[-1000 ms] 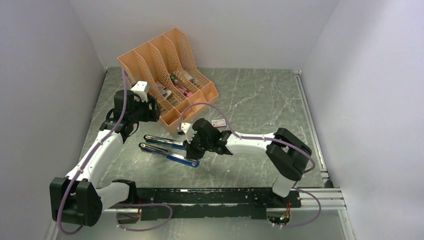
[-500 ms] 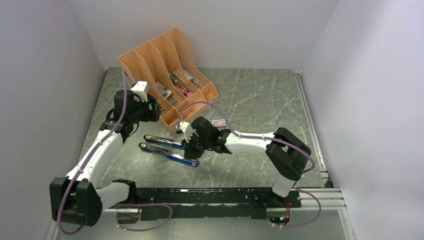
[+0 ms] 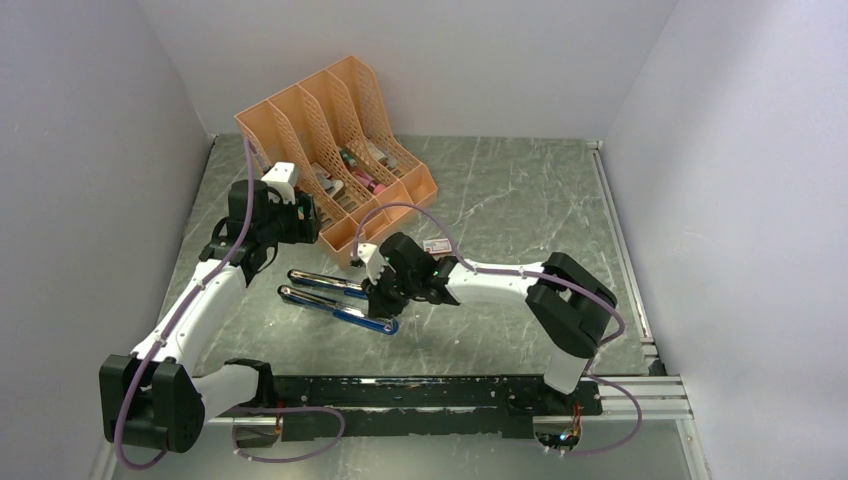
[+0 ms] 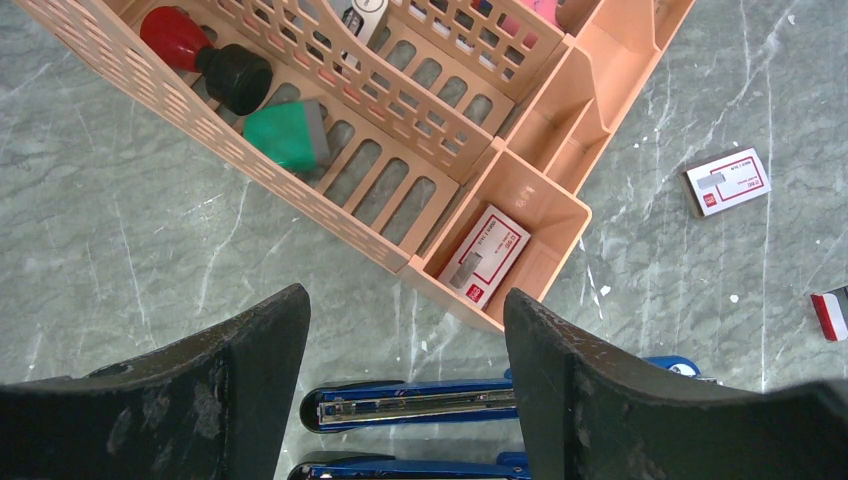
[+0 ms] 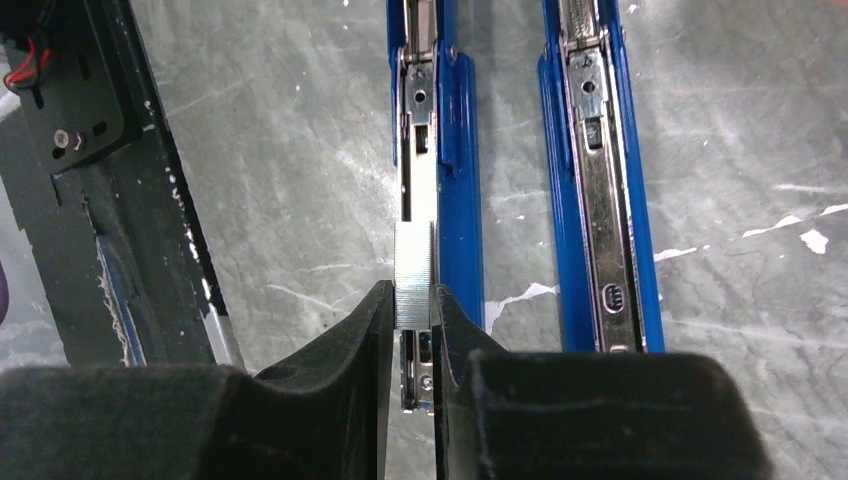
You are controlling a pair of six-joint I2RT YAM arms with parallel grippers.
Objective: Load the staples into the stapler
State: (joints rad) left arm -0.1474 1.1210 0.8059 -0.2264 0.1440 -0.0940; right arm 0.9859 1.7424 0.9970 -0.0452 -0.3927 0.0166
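Staplers (image 3: 338,298), top external view: two blue ones lie opened flat on tabletop (image 3: 520,200), side by side, just in front of orange organiser (image 3: 340,120).
- Places right claw (image 3: 375,292) low over one stapler's end nearer the right arm.
- Places left claw (image 3: 298,222) beside the organiser's near corner.
- Records a slight leftward shift of right forearm and elbow since a second ago, with the wrist nudged a touch along the stapler.
- Finds staplers, organiser and left arm unmoved.
- Reads as a slow creep of the strip towards its slot. Insertion step in hand, not yet done.

Left wrist view:
- Shows left claw (image 4: 403,300) spread wide, holding nothing, hanging above organiser corner and tabletop.
- Shows one stapler's bare metal rail (image 4: 420,405) in line below.
- Lists white-and-red box (image 4: 485,255) in the organiser's end compartment.
- Lists second box (image 4: 727,181) loose on tabletop, well apart.

Right wrist view:
- Shows right claw (image 5: 412,295) pinched shut on staples (image 5: 414,268).
- Shows the silvery strip jutting forward from between the fingertips, in line with magazine channel (image 5: 420,150) of the left-hand blue stapler.
- Shows the other stapler alongside.
- Cannot tell whether the strip already sits in the channel or rides just above it.
- Suggests alignment nearly settled. Calls next for sliding the strip down and forward before release, with some risk of tilt against the channel wall.
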